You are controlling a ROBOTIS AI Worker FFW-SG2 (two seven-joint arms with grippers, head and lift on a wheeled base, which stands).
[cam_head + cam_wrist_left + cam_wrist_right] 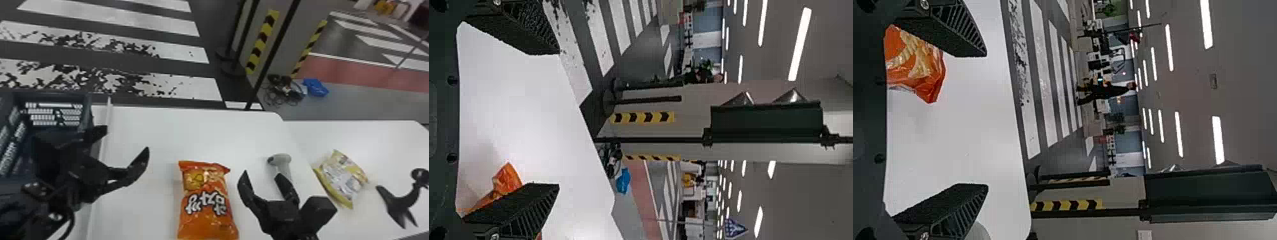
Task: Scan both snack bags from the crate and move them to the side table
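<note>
On the white table lies an orange snack bag (206, 204), between the two arms; it also shows in the left wrist view (506, 181) and right wrist view (915, 65). A yellow snack bag (343, 178) rests on the side table. My left gripper (127, 145) stands open beside the crate (89, 111), left of the orange bag; its fingers (521, 207) hold nothing. Just right of that bag, my right gripper (263, 177) is open and empty, its spread fingers (948, 210) near the grey scanner (282, 161), which one finger partly overlaps in the head view.
The side table (376, 134) adjoins the main table (191, 127) on the right. A black stand (400, 201) is on it, right of the yellow bag. A thin pale rail (107, 127) runs along the crate's side. Posts and cables stand on the floor behind.
</note>
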